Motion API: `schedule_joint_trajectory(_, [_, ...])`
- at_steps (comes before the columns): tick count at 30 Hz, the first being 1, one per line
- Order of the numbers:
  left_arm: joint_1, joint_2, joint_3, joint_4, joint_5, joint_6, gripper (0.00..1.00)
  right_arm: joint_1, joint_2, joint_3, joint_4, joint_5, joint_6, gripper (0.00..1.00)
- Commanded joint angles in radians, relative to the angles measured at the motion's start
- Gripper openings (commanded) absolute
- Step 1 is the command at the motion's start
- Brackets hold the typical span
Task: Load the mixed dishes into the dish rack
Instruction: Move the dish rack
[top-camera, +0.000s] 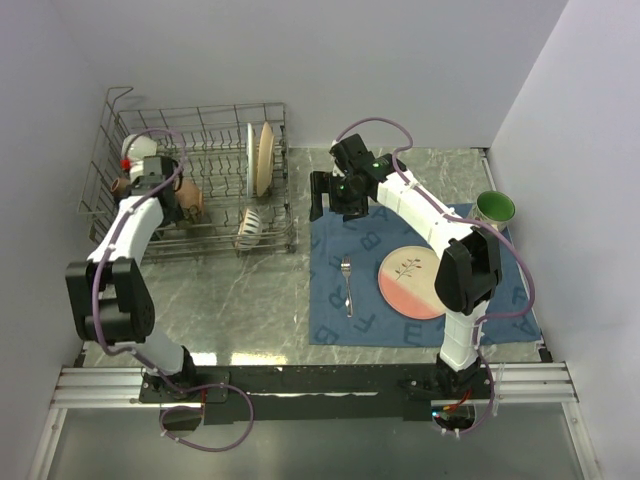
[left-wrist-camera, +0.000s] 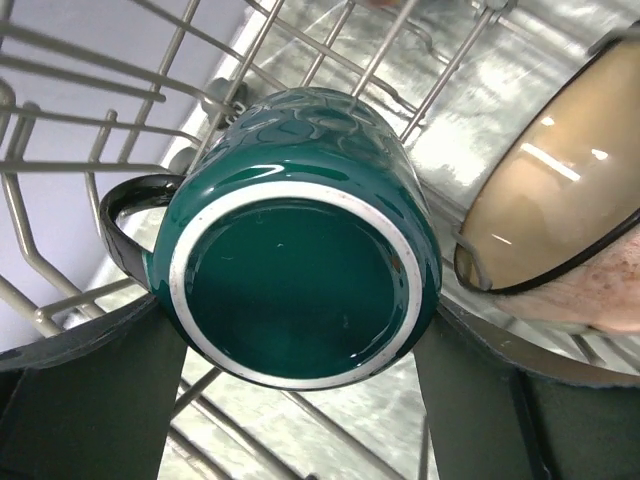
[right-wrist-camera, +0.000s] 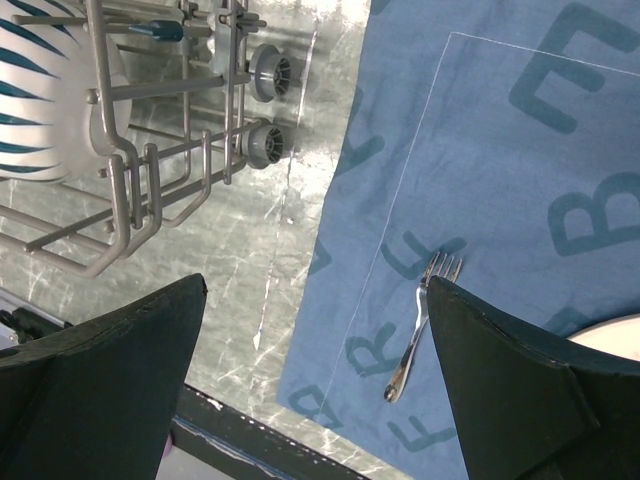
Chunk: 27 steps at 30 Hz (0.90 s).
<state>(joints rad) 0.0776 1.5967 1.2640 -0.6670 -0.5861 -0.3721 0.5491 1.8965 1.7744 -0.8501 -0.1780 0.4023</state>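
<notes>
The grey wire dish rack (top-camera: 110, 130) stands at the far left. My left gripper (top-camera: 165, 195) is inside it, shut on a dark green mug (left-wrist-camera: 300, 270) whose base faces the wrist camera, handle to the left, with rack wires (left-wrist-camera: 60, 160) around it. A brown-rimmed bowl (left-wrist-camera: 540, 210) lies just to the mug's right. My right gripper (top-camera: 335, 195) hangs open and empty over the far left corner of the blue placemat (top-camera: 480, 310). Below it, in the right wrist view, lies the metal fork (right-wrist-camera: 420, 330), which also shows from above (top-camera: 347, 283). A pink-and-cream plate (top-camera: 412, 281) lies on the mat.
Upright tan and white plates (top-camera: 262, 158) and a striped bowl (top-camera: 250, 225) stand in the rack's right side; the bowl (right-wrist-camera: 40, 100) and the rack's corner (right-wrist-camera: 150, 170) show in the right wrist view. A green cup (top-camera: 495, 208) sits at the mat's far right corner.
</notes>
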Motion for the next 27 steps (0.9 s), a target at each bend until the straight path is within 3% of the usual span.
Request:
schedule_joint_trajectory(1, [0.112,-0.098,-0.028,0.012,-0.045,-0.008,0.52,-0.008,-0.028,0.019,0.002,-0.006,-0.006,1.0])
schedule_joint_trajectory(7, [0.221,-0.11,-0.093,0.058,0.124,-0.06,0.59,-0.006,-0.034,0.017,-0.007,-0.002,-0.01,1.0])
schedule_joint_trajectory(11, [0.297,-0.107,-0.1,0.078,0.219,-0.096,0.56,-0.008,-0.051,-0.01,0.005,-0.003,-0.005,1.0])
schedule_joint_trajectory(16, [0.393,-0.077,-0.095,0.102,0.392,-0.158,0.6,-0.008,-0.06,-0.03,0.009,0.002,-0.01,1.0])
schedule_joint_trajectory(24, [0.413,-0.081,-0.13,0.122,0.381,-0.203,0.66,-0.006,-0.057,-0.023,0.006,0.0,-0.016,1.0])
schedule_joint_trajectory(27, [0.424,-0.089,-0.147,0.133,0.37,-0.212,0.63,-0.008,-0.05,-0.013,0.002,-0.002,-0.019,1.0])
